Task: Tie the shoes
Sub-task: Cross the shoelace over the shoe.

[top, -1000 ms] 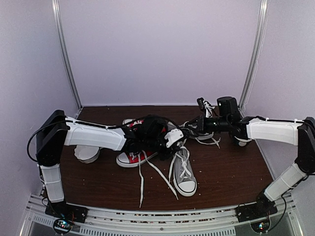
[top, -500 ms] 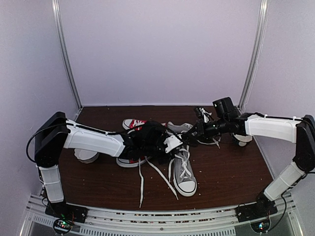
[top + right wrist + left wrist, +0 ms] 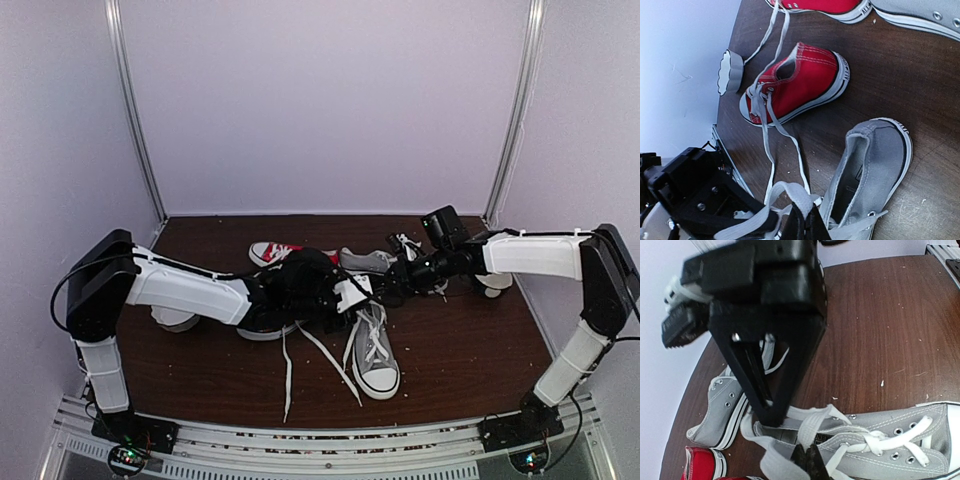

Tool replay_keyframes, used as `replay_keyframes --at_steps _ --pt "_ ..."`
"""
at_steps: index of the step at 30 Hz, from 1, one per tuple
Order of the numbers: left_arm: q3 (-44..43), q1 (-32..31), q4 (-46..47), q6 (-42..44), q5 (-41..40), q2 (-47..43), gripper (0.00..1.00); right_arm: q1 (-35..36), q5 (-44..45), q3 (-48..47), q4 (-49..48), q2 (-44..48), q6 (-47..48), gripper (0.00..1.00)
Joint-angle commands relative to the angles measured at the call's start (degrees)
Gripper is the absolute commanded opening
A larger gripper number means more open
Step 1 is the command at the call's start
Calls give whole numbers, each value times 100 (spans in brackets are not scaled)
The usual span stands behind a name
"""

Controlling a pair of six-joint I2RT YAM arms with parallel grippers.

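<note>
Brown table bearing two red shoes and two grey ones: the near grey sneaker lies at centre, toe toward the arm bases, and the far grey sneaker lies behind it. Over the near shoe's collar, the left gripper and the right gripper meet, each with jaws closed, pinching its white lace.

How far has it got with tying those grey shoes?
Nothing looks finished: neither grey shoe shows a bow. In hand: the left gripper and right gripper are each shut on a white lace above the nearer grey shoe. Left: the knot there, then the farther grey shoe.
</note>
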State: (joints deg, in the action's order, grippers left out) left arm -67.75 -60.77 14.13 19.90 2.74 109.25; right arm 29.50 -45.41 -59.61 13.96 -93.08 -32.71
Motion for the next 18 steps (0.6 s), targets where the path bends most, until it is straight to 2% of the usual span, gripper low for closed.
replay_keyframes --at_steps 1,6,9,12,18 --pt "117 -19 547 65 48 -280 0 105 -52 -126 -39 -285 152 0" --pt "191 -18 587 -82 -51 -363 0 128 -67 -224 348 -409 536 0" --pt "150 -14 518 -151 -167 -345 0 140 -499 -132 434 -374 792 0" --pt "139 -13 512 -183 -149 -309 0 164 -571 -207 924 -327 1243 9" --pt "107 -14 432 -214 -143 -290 0 97 33 -467 1516 -141 1681 32"
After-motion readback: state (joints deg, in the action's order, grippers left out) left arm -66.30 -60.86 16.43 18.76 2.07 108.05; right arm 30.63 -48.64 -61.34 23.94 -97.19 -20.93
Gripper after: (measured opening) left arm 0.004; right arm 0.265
